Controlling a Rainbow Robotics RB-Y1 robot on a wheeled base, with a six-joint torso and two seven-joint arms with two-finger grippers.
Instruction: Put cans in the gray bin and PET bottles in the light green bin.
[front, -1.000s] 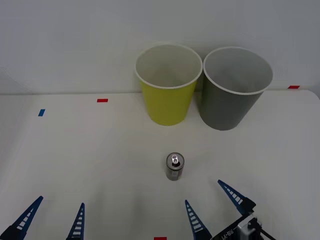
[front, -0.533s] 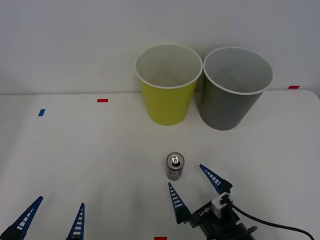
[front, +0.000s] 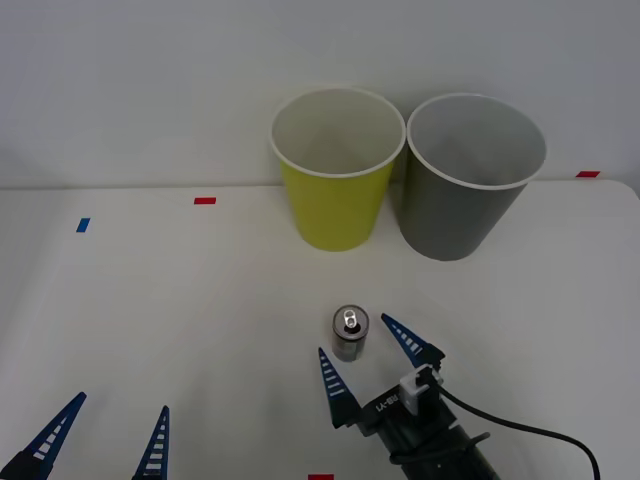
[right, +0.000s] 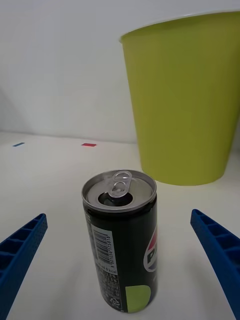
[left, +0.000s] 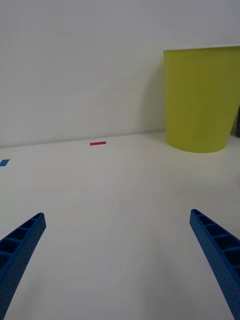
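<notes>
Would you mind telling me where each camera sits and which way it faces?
Front view: above the arms, looking down at the table; right gripper open by the can, left gripper idle.
Right wrist view: low on the wrist, facing the can.
Left wrist view: facing bare table, own fingers apart.
Shared: the light green bin.

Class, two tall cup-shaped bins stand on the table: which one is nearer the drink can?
The light green bin, left of the gray bin. The can stands upright almost straight in front of it, with the open right gripper around it.
</notes>
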